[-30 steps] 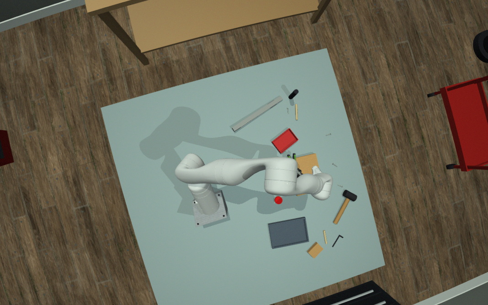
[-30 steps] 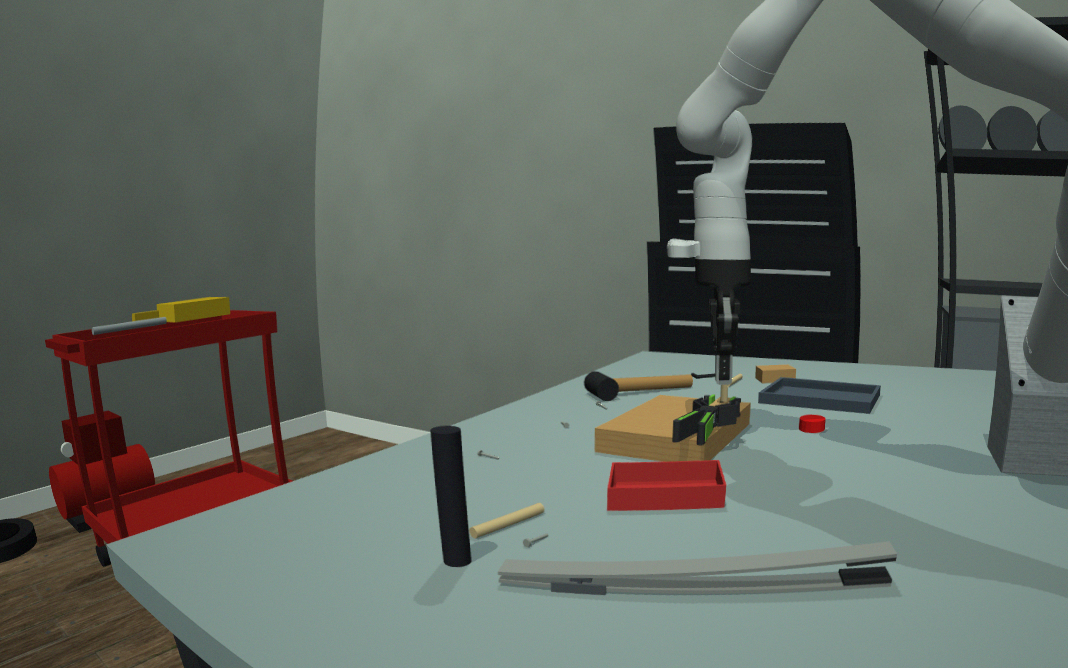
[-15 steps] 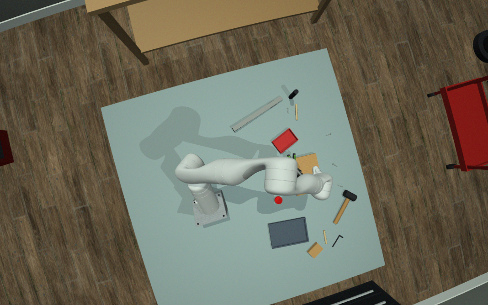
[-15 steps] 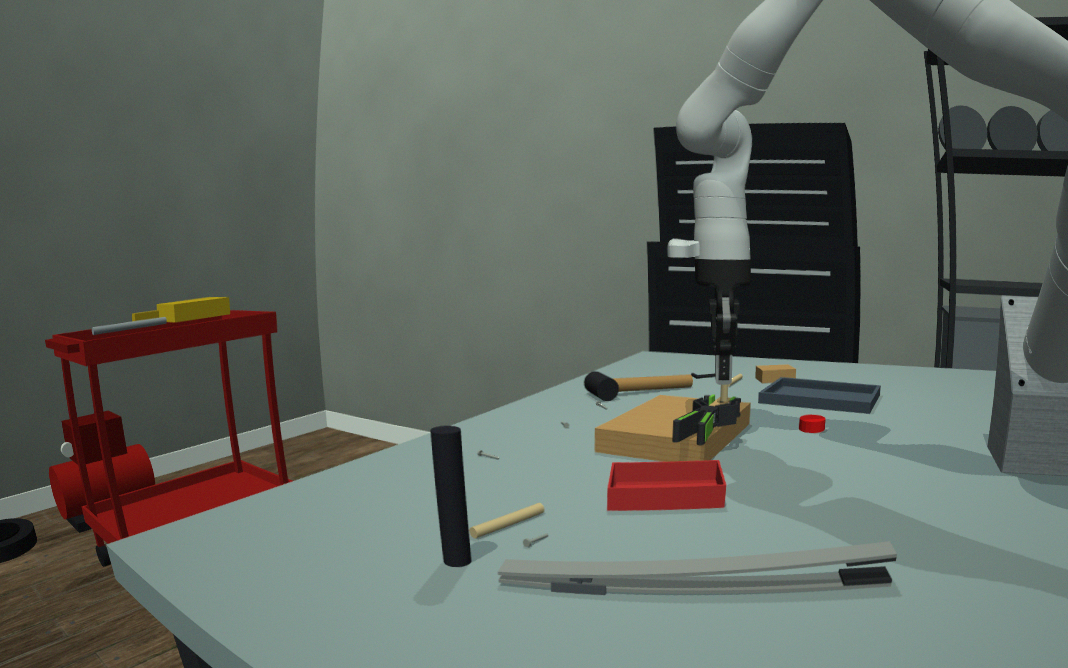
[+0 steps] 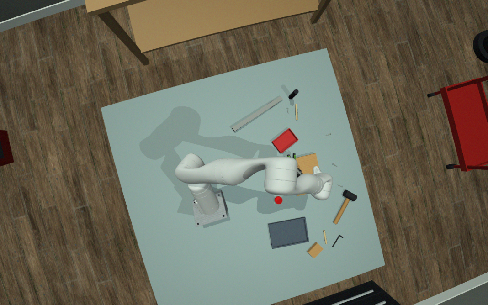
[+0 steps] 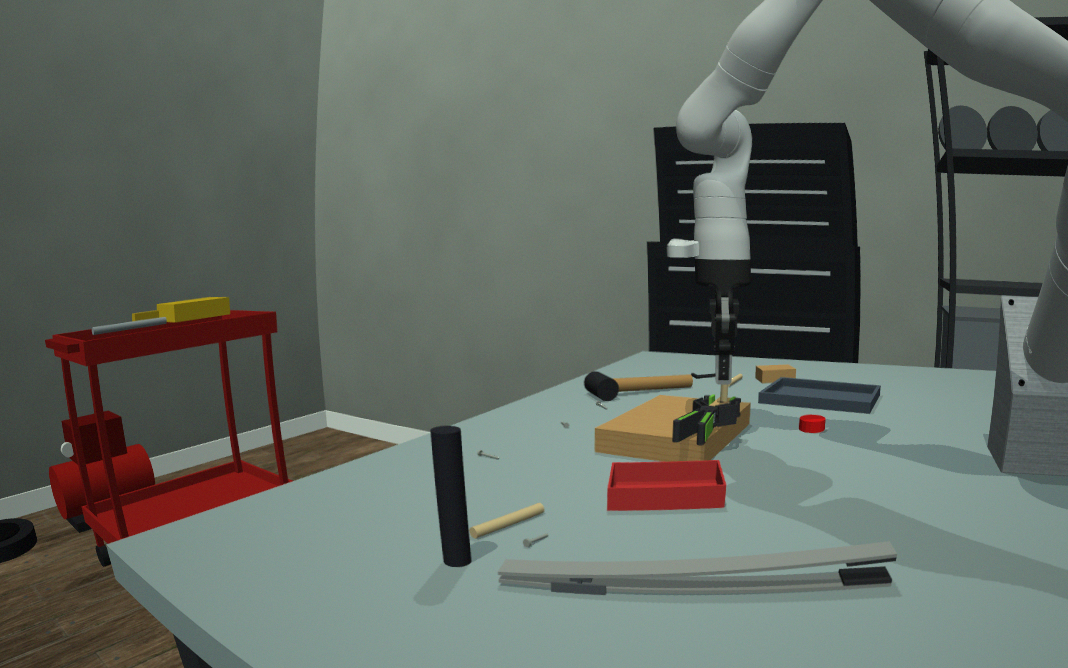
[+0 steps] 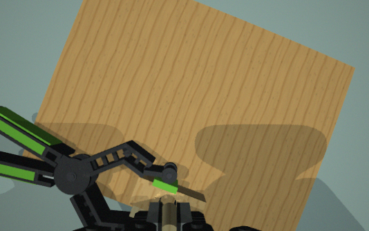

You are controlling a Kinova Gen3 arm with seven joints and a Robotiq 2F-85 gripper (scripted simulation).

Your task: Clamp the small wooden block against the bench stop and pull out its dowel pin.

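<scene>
So the gripper is pinched narrow on the dowel pin, one finger either side of it in the wrist view. The pin stands upright, straight below the palm, and its long axis runs more or less in line with the fingers. That's the bit that matters: the pull wants to go straight up along that line, maybe with some wrist twist. Any sideways drift would probably bind it in the hole.

It's a one-arm rig, so no question of which hand is nearer. The arm reaches out from its base, then drops at the wrist so the gripper points down over the near-robot side of the bench board.

The spring clamp sits right beside the pin, handles sticking out past the board edge, green pad close by the fingers. I'd watch for a knuckle bumping it. Can't tell how deep the pin still sits, and the block is mostly hidden, so no verdict on whether it's flat.
</scene>
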